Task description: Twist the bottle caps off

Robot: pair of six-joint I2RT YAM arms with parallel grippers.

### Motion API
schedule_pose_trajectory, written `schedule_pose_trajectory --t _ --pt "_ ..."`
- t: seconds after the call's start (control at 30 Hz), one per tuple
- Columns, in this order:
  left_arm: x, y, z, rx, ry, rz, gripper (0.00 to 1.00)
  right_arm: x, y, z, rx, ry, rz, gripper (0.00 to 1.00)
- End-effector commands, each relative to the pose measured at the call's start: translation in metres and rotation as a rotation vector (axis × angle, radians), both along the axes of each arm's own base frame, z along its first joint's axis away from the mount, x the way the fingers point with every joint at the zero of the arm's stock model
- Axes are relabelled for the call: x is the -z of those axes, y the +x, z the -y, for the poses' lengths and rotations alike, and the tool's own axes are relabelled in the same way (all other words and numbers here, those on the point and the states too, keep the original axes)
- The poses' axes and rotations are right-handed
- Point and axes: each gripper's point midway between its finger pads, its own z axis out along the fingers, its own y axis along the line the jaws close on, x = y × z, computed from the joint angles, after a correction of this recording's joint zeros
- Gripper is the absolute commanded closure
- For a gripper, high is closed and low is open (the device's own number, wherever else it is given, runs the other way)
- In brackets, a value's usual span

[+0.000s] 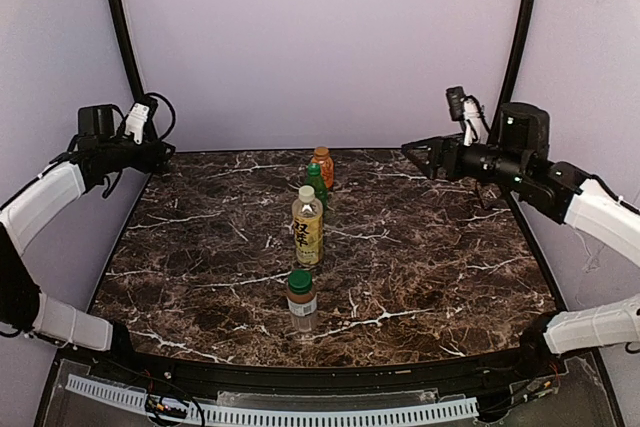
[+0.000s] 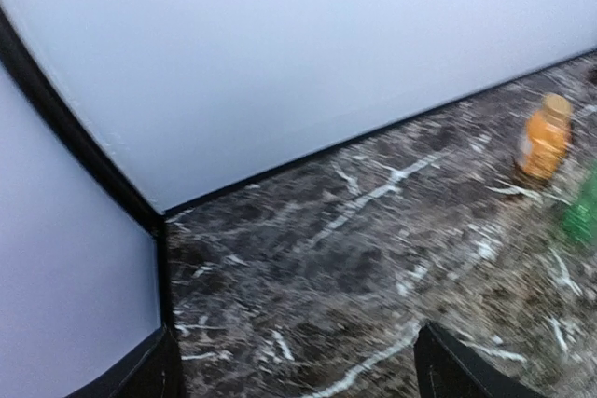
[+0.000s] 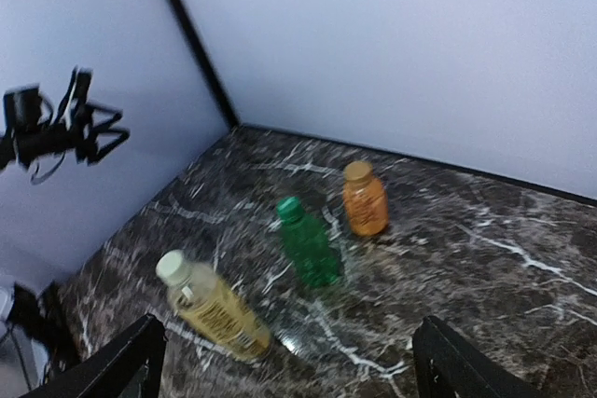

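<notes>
We see the four bottles upright in a row near the middle of the marble table point(image 1: 430, 247), running from 6 o'clock to 12 o'clock. The clear bottle point(image 1: 301, 305), green-capped with a white label, stands nearest 6 o'clock and a little apart. Toward 12 o'clock come the tall yellow bottle point(image 1: 307, 229) with its white cap, then the green bottle point(image 1: 316, 185), and just beyond it the squat orange bottle point(image 1: 322, 165). All four caps are on.

The left gripper point(image 2: 298, 375) hangs in the air at the table's 10 o'clock edge, its jaws wide apart. The right gripper point(image 3: 294, 365) hangs at 2 o'clock, jaws also wide apart, well clear of the bottles.
</notes>
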Motion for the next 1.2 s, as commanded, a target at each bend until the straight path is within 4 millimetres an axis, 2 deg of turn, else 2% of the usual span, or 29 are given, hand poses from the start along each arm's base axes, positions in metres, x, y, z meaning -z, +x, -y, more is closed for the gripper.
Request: schedule_pose_trajectory --t 0.0,0.03,0.07,0.17,0.23,0.27,0.3,0.33,0.37,0.4,0.43,0.47,0.5,0.53,0.67,0.83,1.03,1.17 --pt "0.03 -0.11 0.077 0.428 -0.02 -0.326 0.14 0.03 -0.074 -0.095 -0.355 -0.213 -0.051 0.06" --pt "0.027 -0.126 0.094 0.508 -0.006 -0.336 0.14 0.034 -0.091 -0.115 -0.418 -0.259 -0.042 0.02" --pt "0.028 -0.148 0.1 0.558 0.017 -0.367 0.15 0.041 -0.108 -0.133 -0.48 -0.308 -0.036 0.01" --pt "0.026 -0.191 0.12 0.678 0.0 -0.401 0.17 0.057 -0.15 -0.177 -0.612 -0.421 0.012 0.01" --pt "0.022 -0.212 0.127 0.738 -0.039 -0.375 0.22 0.069 -0.17 -0.197 -0.675 -0.468 0.027 0.01" --pt "0.017 -0.215 0.13 0.746 -0.059 -0.337 0.22 0.076 -0.178 -0.204 -0.703 -0.482 0.024 0.01" --pt "0.015 -0.228 0.134 0.778 -0.093 -0.296 0.22 0.083 -0.182 -0.209 -0.716 -0.496 0.014 0.01" --pt "0.007 -0.229 0.138 0.792 -0.111 -0.232 0.22 0.092 -0.184 -0.212 -0.724 -0.514 0.003 0.01" --pt "0.006 -0.248 0.143 0.846 -0.139 -0.179 0.2 0.101 -0.185 -0.214 -0.724 -0.533 -0.006 0.01" --pt "-0.001 -0.252 0.146 0.873 -0.144 -0.106 0.19 0.109 -0.185 -0.216 -0.726 -0.548 -0.016 0.01" --pt "0.001 -0.267 0.149 0.917 -0.164 -0.057 0.16 0.116 -0.185 -0.218 -0.73 -0.562 -0.025 0.02" --pt "-0.005 -0.268 0.151 0.921 -0.175 -0.001 0.14 0.121 -0.185 -0.221 -0.729 -0.569 -0.027 0.01" --pt "0.001 -0.273 0.151 0.924 -0.186 0.021 0.12 0.124 -0.183 -0.225 -0.726 -0.571 -0.026 0.01" --pt "-0.002 -0.271 0.151 0.911 -0.205 0.042 0.11 0.128 -0.182 -0.228 -0.722 -0.575 -0.023 0.01" --pt "0.01 -0.267 0.153 0.912 -0.22 0.015 0.11 0.132 -0.173 -0.239 -0.704 -0.576 0.025 0.02" --pt "0.019 -0.262 0.156 0.922 -0.23 -0.024 0.11 0.142 -0.173 -0.244 -0.725 -0.598 0.04 0.1" --pt "0.033 -0.262 0.163 0.949 -0.227 -0.067 0.11 0.147 -0.176 -0.254 -0.765 -0.581 0.025 0.29" --pt "0.04 -0.262 0.167 0.956 -0.219 -0.096 0.11 0.149 -0.174 -0.255 -0.776 -0.572 0.008 0.47"
